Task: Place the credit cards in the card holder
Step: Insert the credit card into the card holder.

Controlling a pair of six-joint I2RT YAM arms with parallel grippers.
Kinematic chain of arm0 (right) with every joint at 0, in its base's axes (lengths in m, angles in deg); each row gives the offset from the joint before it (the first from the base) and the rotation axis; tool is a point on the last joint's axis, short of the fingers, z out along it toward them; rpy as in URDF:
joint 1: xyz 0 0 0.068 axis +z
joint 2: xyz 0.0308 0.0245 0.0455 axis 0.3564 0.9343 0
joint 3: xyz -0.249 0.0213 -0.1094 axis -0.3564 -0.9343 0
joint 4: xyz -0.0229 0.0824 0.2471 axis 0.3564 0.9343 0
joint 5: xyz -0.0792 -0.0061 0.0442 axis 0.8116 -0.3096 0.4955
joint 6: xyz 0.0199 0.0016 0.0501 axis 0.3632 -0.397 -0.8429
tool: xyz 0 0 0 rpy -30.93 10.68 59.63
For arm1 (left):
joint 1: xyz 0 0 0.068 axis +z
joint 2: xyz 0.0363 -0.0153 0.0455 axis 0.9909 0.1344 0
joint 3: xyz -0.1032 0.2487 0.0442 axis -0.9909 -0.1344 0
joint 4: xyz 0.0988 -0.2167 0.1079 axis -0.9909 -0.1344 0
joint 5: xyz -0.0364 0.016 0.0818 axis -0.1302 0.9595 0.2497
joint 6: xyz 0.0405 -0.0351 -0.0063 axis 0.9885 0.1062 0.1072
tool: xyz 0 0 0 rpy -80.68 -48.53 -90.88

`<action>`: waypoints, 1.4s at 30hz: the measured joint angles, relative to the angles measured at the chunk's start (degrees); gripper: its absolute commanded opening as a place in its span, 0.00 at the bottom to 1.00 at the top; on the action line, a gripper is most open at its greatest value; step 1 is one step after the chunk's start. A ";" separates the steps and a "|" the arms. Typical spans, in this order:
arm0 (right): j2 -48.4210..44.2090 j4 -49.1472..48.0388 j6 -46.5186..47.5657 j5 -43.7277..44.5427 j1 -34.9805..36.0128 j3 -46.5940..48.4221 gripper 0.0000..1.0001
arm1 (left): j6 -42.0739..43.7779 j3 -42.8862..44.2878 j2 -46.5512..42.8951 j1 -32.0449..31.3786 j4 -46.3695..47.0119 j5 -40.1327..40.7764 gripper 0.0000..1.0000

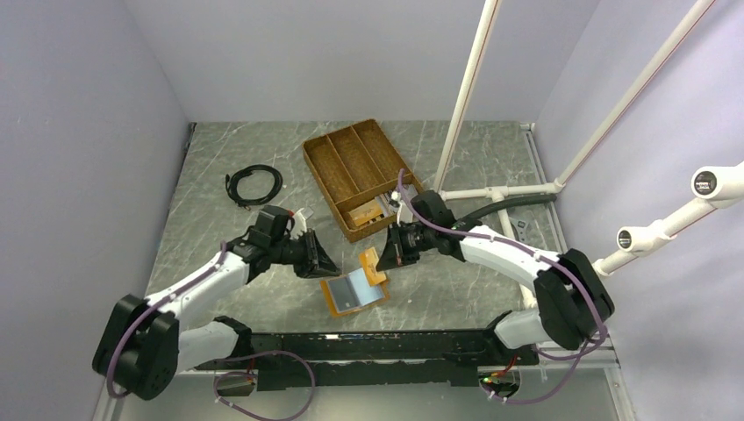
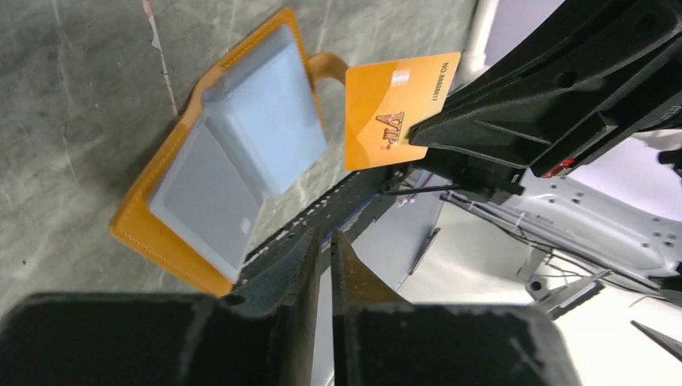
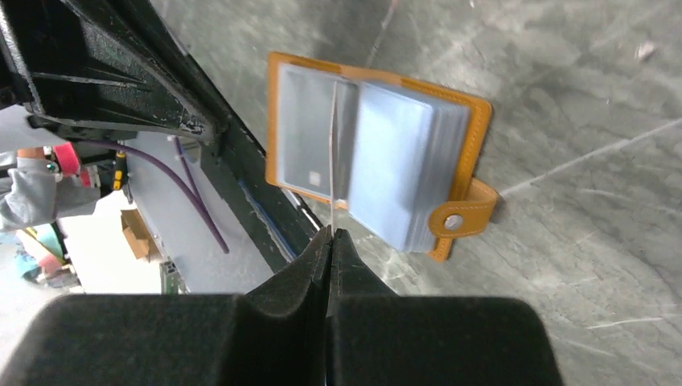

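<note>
Leftmost, the left gripper (image 2: 325, 241) is seen closed on nothing, just beside the opened orange-tan leather card holder (image 2: 233, 153), which is laid flat on the grey marbled table (image 1: 456, 289). At its right side, an orange plastic credit card (image 2: 398, 108) is pinched on edge by the right gripper (image 3: 330, 235).
</note>
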 measured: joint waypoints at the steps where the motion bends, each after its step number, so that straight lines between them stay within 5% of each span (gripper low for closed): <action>1: 0.92 -0.09 0.04 -0.07 0.15 -0.63 0.00 | 0.22 0.00 1.44 -0.61 0.31 0.33 0.07; 7: 6.21 -6.10 -1.36 -1.25 0.72 -2.38 0.00 | 1.86 -0.07 9.90 -4.33 1.84 3.67 0.00; 24: 14.84 -23.76 -8.70 -4.76 2.99 -6.80 0.00 | 1.75 -3.93 12.13 -4.44 -2.12 12.68 0.00; 42: 17.14 -27.39 -12.70 -3.54 5.51 -8.35 0.00 | 1.75 -4.02 12.04 -4.44 -2.16 13.14 0.00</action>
